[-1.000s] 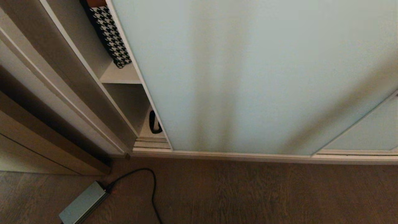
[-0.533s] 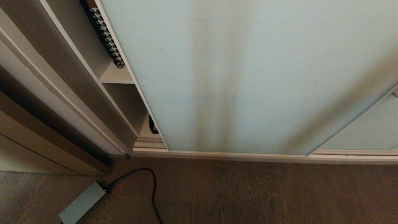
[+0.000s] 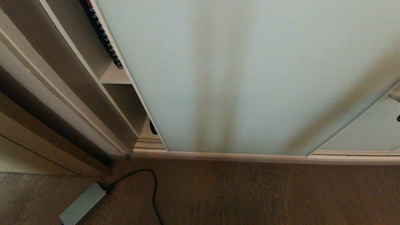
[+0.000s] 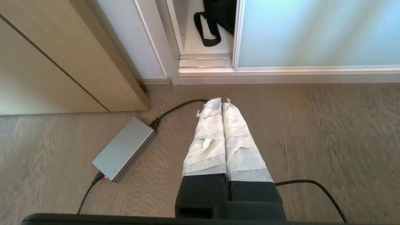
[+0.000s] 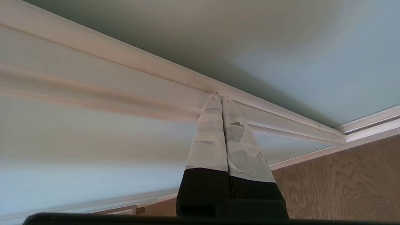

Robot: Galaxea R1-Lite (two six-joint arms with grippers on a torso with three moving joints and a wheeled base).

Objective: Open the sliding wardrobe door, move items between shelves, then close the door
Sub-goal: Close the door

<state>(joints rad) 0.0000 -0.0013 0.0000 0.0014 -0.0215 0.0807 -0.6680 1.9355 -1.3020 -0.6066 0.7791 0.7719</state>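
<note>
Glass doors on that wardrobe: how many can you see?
2. The big sliding door fills most of the head view, its left edge leaving a narrow gap onto the shelves. A second panel shows behind it at lower right. More may lie outside the view.

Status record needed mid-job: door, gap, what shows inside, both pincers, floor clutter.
door: sliding wardrobe door nearly shut
gap: narrow strip open at its left edge
inside: shelf with houndstooth item on it; black strap on the wardrobe bottom below
right pincer: shut, tips against the door's cream frame
left pincer: shut, empty, hanging over the floor
floor: grey power brick with black cable
</note>
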